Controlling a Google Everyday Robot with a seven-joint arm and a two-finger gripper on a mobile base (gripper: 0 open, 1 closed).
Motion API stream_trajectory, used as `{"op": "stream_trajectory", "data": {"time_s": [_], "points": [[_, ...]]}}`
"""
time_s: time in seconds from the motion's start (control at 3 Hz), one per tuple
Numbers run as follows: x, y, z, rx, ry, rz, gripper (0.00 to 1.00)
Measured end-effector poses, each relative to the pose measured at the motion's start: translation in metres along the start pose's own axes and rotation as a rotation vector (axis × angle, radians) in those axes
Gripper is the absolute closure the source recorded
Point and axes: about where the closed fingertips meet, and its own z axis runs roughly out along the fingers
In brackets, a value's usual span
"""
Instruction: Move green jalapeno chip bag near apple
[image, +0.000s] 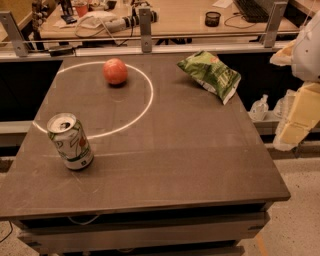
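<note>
The green jalapeno chip bag (211, 74) lies crumpled at the back right of the dark table (165, 165), its white edge toward the right rim. The apple (115, 71), round and orange-red, sits at the back left inside a white circle marked on the tabletop. The bag and the apple are well apart, with bare tabletop between them. My gripper (295, 122) hangs at the right edge of the view, off the table's right side and higher than the bag, holding nothing that I can see.
A green-white soda can (70, 141) stands at the table's left front. A metal rail with posts (145, 30) runs behind the table, with a cluttered desk beyond. A small bottle (259, 107) sits below the table's right side.
</note>
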Motion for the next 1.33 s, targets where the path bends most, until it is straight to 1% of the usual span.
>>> {"op": "stream_trajectory", "data": {"time_s": [0.33,0.67,1.0,1.33], "points": [[0.000,0.000,0.000,0.000,0.000,0.000,0.00],[-0.002,-0.005,-0.002,0.029,-0.023,-0.008,0.00],[0.007,-0.008,-0.008,0.090,-0.100,0.051,0.00],[0.022,-0.024,-0.015,0.199,-0.262,0.128,0.00]]}}
